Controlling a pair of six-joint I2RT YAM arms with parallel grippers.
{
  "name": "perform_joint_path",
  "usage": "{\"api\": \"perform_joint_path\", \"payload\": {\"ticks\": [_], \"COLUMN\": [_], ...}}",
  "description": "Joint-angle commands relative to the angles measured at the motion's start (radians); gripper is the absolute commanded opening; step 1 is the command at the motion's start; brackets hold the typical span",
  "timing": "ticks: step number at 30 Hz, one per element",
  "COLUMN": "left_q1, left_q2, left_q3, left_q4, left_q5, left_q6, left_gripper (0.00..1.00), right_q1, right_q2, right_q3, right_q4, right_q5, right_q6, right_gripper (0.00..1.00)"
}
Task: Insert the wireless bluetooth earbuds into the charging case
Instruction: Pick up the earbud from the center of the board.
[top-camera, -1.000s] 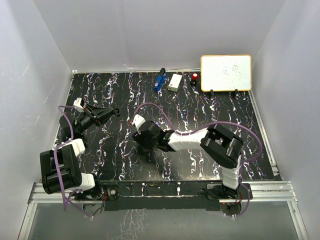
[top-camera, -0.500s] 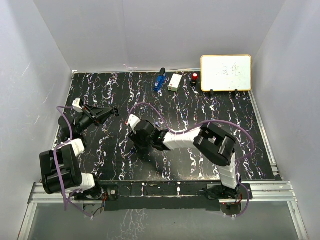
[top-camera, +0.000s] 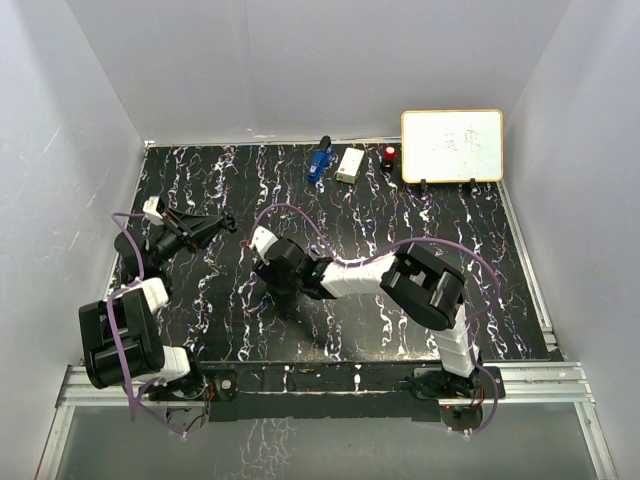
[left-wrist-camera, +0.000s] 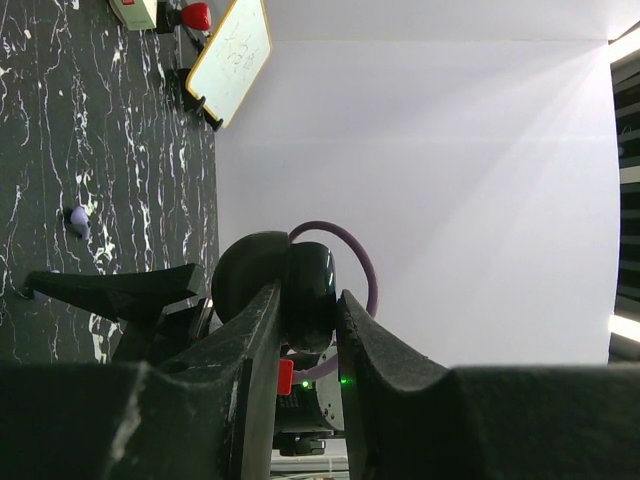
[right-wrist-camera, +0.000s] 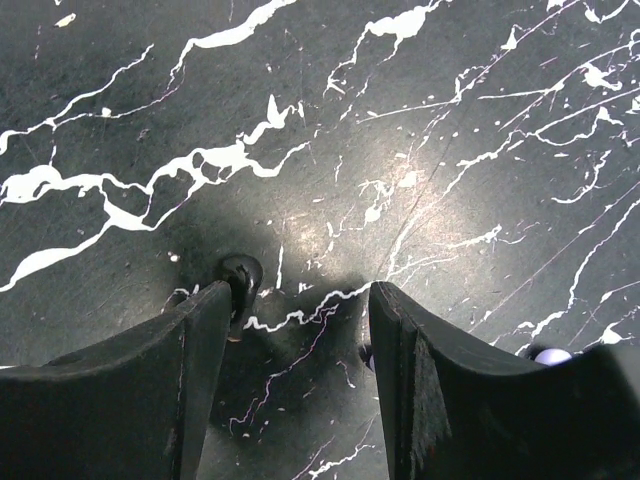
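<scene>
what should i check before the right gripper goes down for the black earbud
1. Right gripper open: ok.
2. Black earbud centred between the fingers: not ok, it sits at one fingertip.
3. Lavender earbud clear of the gap: ok, it lies outside the other finger.
4. Left gripper shut: ok.
5. Charging case held and open: cannot tell.

glossy marble-veined black table (right-wrist-camera: 420, 90); matt black plastic right gripper (right-wrist-camera: 300, 295).
</scene>
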Motion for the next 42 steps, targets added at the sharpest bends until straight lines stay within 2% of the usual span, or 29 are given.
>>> {"api": "perform_joint_path", "payload": {"ticks": [1, 8, 15, 30, 42], "left_q1": [0.013, 0.021, 0.025, 0.048, 0.074], "left_q2": [-0.015, -0.011, -0.009, -0.022, -0.021], "left_q3": [0.002, -0.004, -0.011, -0.019, -0.03], "left_q4": [0.04, 0.05, 0.05, 0.099, 0.164], "left_q5": [0.022, 0.026, 0.027, 0.032, 0.052], "left_q6": [-0.014, -0.019, -0.021, -0.056, -0.11], "left_gripper": [0.0, 0.0, 0.0, 0.0, 0.0], "right_q1": [0.004, 0.002, 0.0, 0.001, 0.001], "right_q2": [0.024, 0.046, -0.043, -0.001, 0.079], "right_q3": [0.064, 0.105, 0.093, 0.307, 0.394], "right_q4": [0.039, 0.015, 0.003, -0.337, -0.448], "right_q5": [0.034, 0.035, -0.002, 0.01, 0.037], "right_q6": [-0.017, 0.008, 0.09, 0.419, 0.462], "right_gripper": [0.56, 0.56, 0.56, 0.48, 0.48]}}
